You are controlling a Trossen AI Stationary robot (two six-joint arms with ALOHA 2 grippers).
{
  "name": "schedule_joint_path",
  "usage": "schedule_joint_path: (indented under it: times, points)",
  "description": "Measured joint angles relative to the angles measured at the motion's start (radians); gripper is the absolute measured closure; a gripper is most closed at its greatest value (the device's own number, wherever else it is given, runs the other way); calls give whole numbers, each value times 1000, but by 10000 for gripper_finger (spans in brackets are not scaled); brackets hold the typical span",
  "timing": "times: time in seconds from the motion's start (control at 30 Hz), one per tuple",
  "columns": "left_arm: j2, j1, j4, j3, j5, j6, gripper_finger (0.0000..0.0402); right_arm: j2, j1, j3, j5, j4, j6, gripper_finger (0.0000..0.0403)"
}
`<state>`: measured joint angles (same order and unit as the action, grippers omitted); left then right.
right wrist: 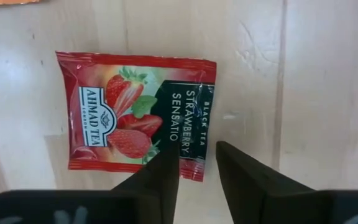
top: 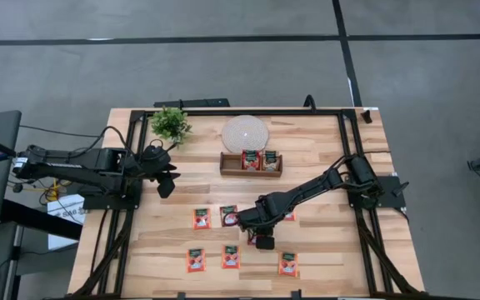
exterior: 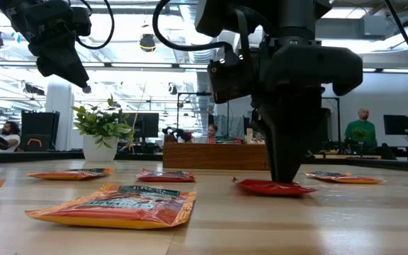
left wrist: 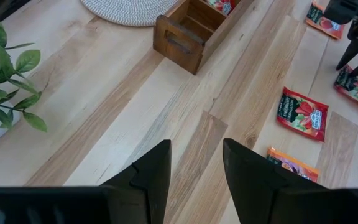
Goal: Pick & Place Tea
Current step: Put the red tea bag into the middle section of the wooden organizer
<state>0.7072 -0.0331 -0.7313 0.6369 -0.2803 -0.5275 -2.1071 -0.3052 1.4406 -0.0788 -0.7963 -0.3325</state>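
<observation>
Your wooden table (top: 323, 250) carries a round white woven disc (top: 245, 132), with a potted plant (top: 171, 125) to its left. In front of the disc, the brown wooden tray (top: 251, 170) has one red sachet and one dark green and beige sachet in it. Your left gripper (top: 163, 167) hangs near the plant, fingers apart, holding nothing. Your right gripper (right wrist: 196, 163) is down at one edge of a strawberry tea sachet (right wrist: 135, 118) lying flat on the table; fingers slightly apart, grip not confirmed. Other red-orange sachets (top: 201, 218) lie scattered around it.
</observation>
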Motion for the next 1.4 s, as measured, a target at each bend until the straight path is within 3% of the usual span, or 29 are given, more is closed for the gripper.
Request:
schedule_joint_path:
  times: [0.37,0.73,1.07,1.4]
  points:
    - [0,0,0,0,0,0,264,-4,1,3,11,-11,0,397]
    - [0,0,1,0,0,0,264,-13,3,136,156,-228,53,401]
    - [0,0,33,0,0,13,264,-11,38,288,177,-403,104,402]
    - [0,0,39,0,0,16,264,-10,139,510,340,-554,150,403]
